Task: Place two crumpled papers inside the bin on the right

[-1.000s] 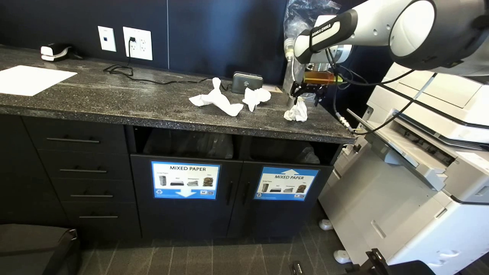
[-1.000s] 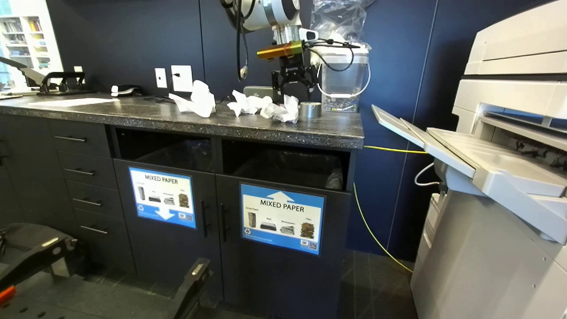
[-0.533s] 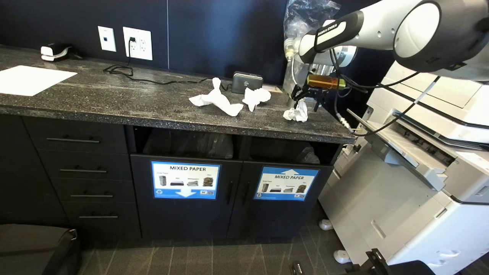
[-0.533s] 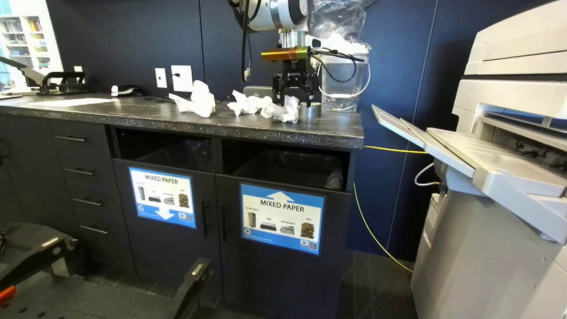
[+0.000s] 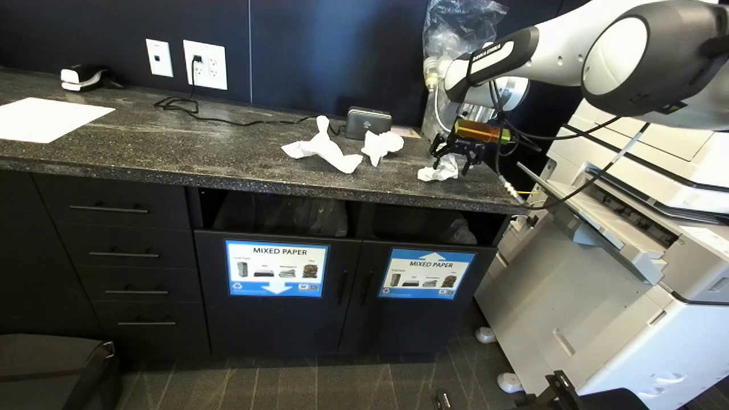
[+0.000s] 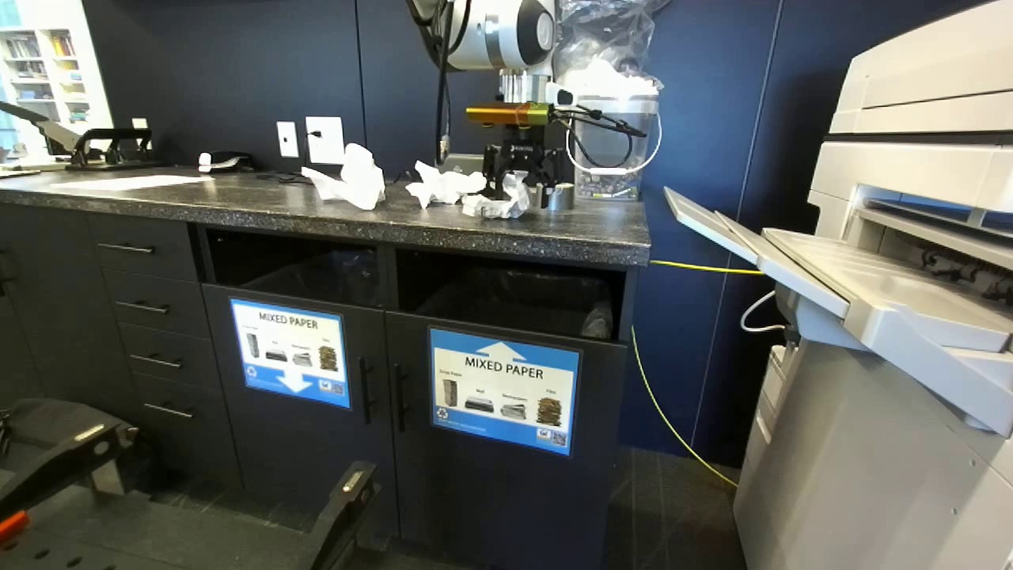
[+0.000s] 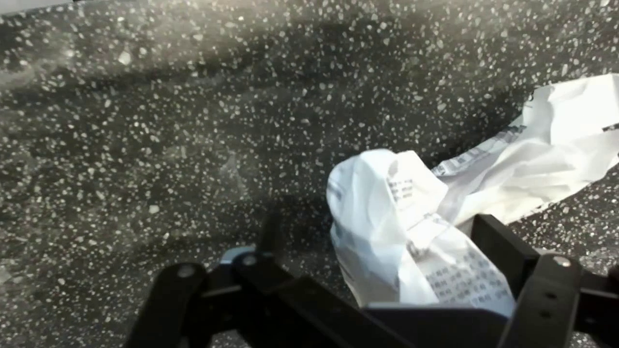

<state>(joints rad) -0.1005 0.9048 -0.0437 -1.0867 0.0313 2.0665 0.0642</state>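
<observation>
Gripper [image 5: 452,165] low over the countertop [image 5: 228,148], its fingers standing wide apart. In the wrist view the nearest crumpled paper [image 7: 420,227], bearing printed lines, lies partly between them; whether a finger touches it cannot be told. Outward along the countertop, the middle crumpled paper [image 5: 383,146] lies in front of a small dark box [image 5: 369,123], with the far crumpled paper [image 5: 324,147] just beside it. In an exterior view, a roll of tape [image 6: 562,198] sits before a clear bucket [image 6: 605,152] that holds small pieces [image 6: 609,188], indistinct, at its base. Beneath the countertop, the right-hand bin [image 6: 546,305] and the left-hand bin [image 5: 267,213] show through open slots above MIXED PAPER signs [image 6: 505,392]; clear liner plastic [image 6: 597,321] is visible in both, their depths too dark to make out.
</observation>
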